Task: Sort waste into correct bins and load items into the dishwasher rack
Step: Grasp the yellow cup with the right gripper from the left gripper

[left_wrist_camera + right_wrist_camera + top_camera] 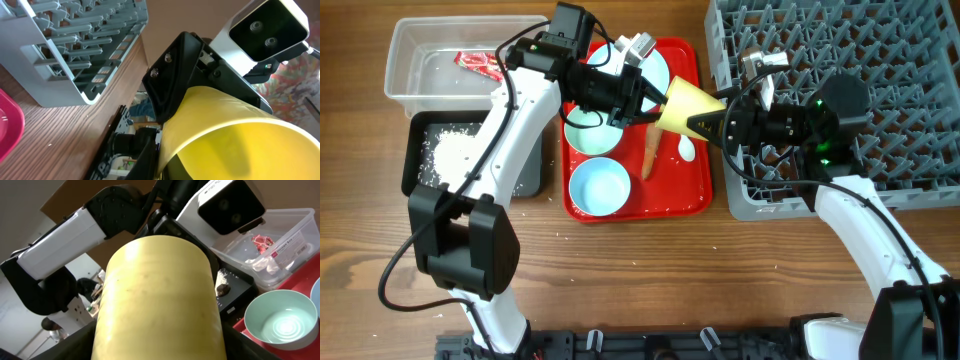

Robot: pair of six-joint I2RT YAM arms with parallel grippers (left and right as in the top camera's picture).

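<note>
The cup (682,108) hung tilted between both arms, over the tray (700,190) edge, beside the rack (880,60).
Right fingers (722,128) were closing around its base; the left fingers (642,98) gripped its rim. A mistimed release could have dropped it.

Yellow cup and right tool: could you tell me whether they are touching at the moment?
Touching. The left wrist view shows the black finger of the right tool pressed flat against the outer wall of the yellow cup, with no gap.

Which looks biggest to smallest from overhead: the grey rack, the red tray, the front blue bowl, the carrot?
1. grey rack
2. red tray, partly hidden by the arms
3. front blue bowl
4. carrot
</note>
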